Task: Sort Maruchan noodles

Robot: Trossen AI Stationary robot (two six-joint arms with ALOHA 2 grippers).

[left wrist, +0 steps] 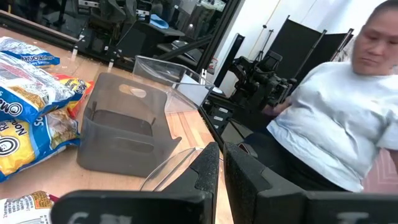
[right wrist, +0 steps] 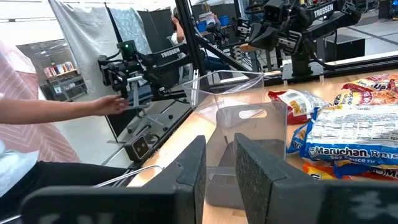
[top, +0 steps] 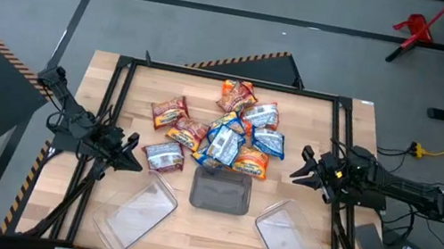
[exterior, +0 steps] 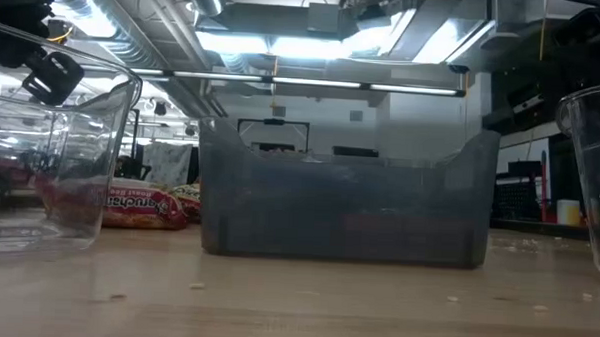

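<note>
The Maruchan noodles (top: 223, 131) lie in a loose heap of orange, dark red and blue-and-white packets at the middle of the table; they also show in both wrist views (left wrist: 31, 106) (right wrist: 348, 134). One red packet (top: 166, 157) lies apart, close to my left gripper (top: 135, 157) (left wrist: 222, 152). That gripper hovers level at the table's left side, shut and holding nothing. My right gripper (top: 298, 169) (right wrist: 219, 146) hovers level at the right side. Its fingers stand a narrow gap apart with nothing between them.
A grey tray (top: 221, 191) (exterior: 338, 220) stands just near of the heap. Clear trays stand to its left (top: 138, 210) and right (top: 290, 242), along the table's near edge. A black frame (top: 119, 89) borders the table. A person (left wrist: 329, 124) is beside the table, one hand (right wrist: 112, 104) reaching out.
</note>
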